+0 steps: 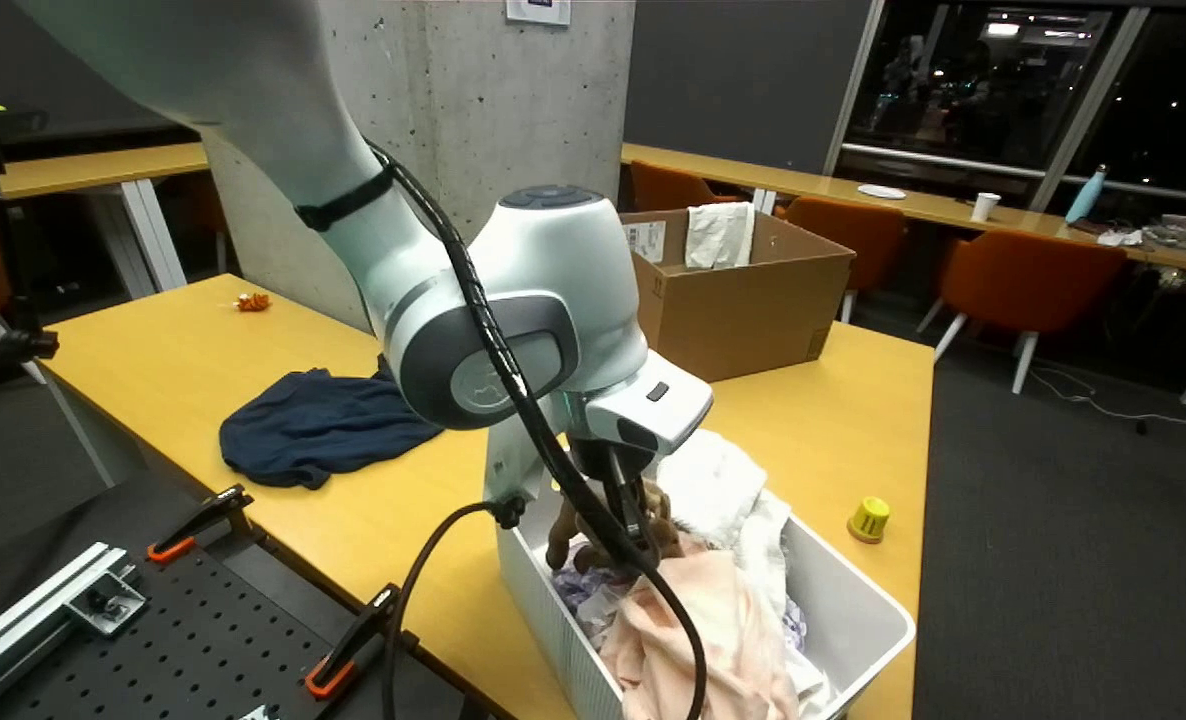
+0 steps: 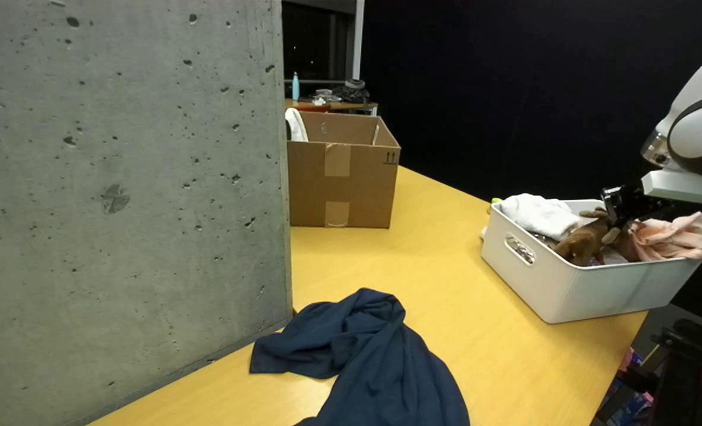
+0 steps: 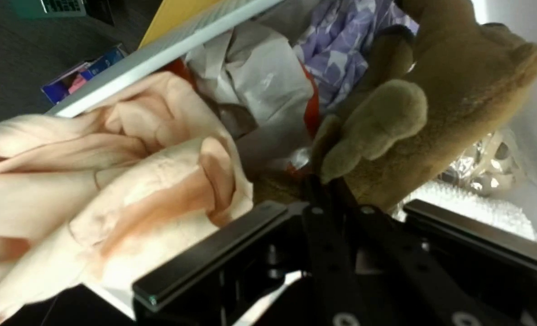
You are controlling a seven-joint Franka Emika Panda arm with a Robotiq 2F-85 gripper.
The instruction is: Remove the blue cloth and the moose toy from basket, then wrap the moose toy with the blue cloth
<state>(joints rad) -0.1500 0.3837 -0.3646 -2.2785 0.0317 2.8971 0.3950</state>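
Navy-blue rumpled cloth point(image 2: 386, 361) lies on the yellow wood-toned counter point(image 2: 446, 254), near the edge where orange-and-black clamps point(image 1: 363, 632) sit, so I judge its removal done. The brown plush moose toy point(image 3: 454, 117) is inside the white plastic basket point(image 2: 593, 290), which stands close to that same edge. Down among the contents, the black pincer point(image 3: 325, 183) is clenched, tips nearly together, and seems to me to have the toy by a pale tan, lobed, antler-like piece. Lifting the toy out, setting it down and wrapping it are all left to do; the cloth is bunched, so it may want spreading first.

The toy's nap looks short and velvety, its body rounded. Beside it a creased peach fabric point(image 3: 114, 149) spills over the basket's rim, and a fluffy white towel point(image 2: 540, 216) and a purple-and-white patterned fabric point(image 3: 336, 50) share the space. One basket wall shows fine ribbing; another has an oval handle slot point(image 2: 519, 249). Near a corner of the counter stands a stiff, square-edged tan cardboard box point(image 1: 753, 310).
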